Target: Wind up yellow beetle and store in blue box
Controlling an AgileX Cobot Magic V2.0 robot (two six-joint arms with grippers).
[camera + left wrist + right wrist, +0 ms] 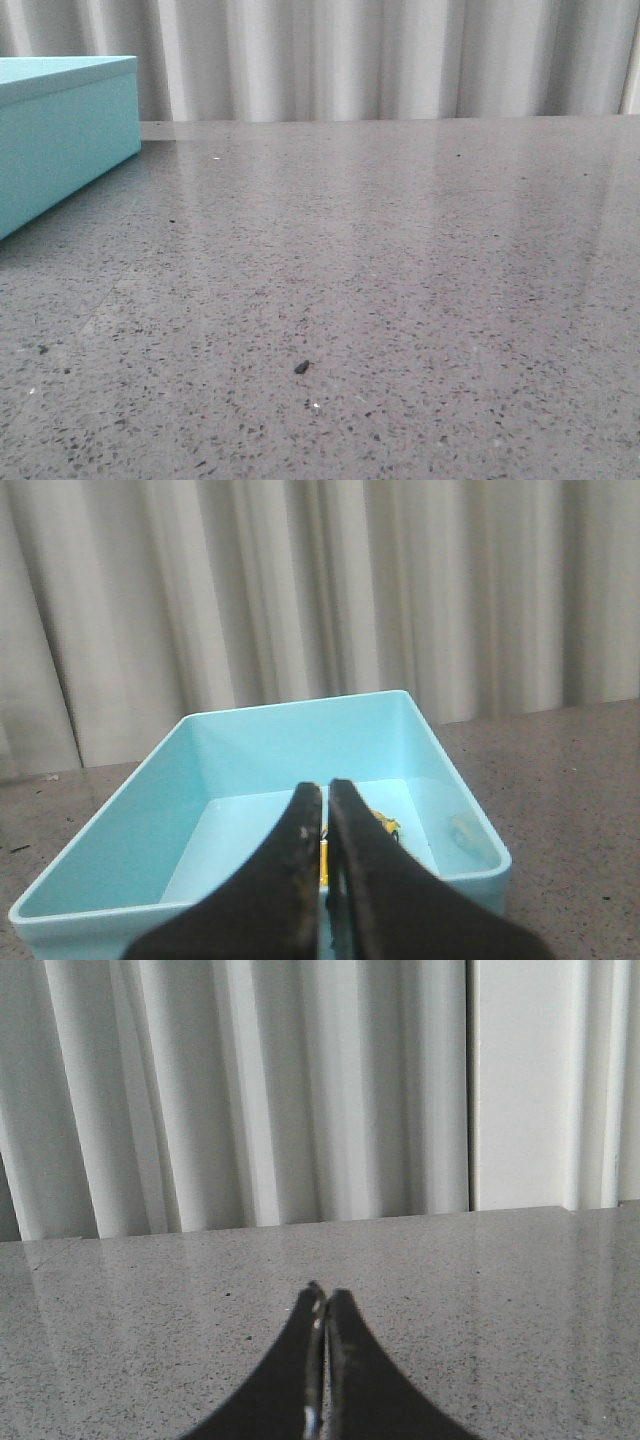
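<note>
The blue box (pixel 62 135) stands at the far left of the counter (pixel 400 300), its open top giving entry from above; the yellow beetle (pixel 385 826) occupies part of its floor

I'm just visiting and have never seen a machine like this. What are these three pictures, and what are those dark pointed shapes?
It is a robot with two arms. One picture looks forward over the grey table; the other two come from cameras on each wrist. The dark shapes are each arm's pincer: the left pincer and the right pincer, both shut and holding nothing. The left one points level toward an open blue box, where a bit of a yellow toy car shows on the bottom. The front picture shows that box at the left.
</note>
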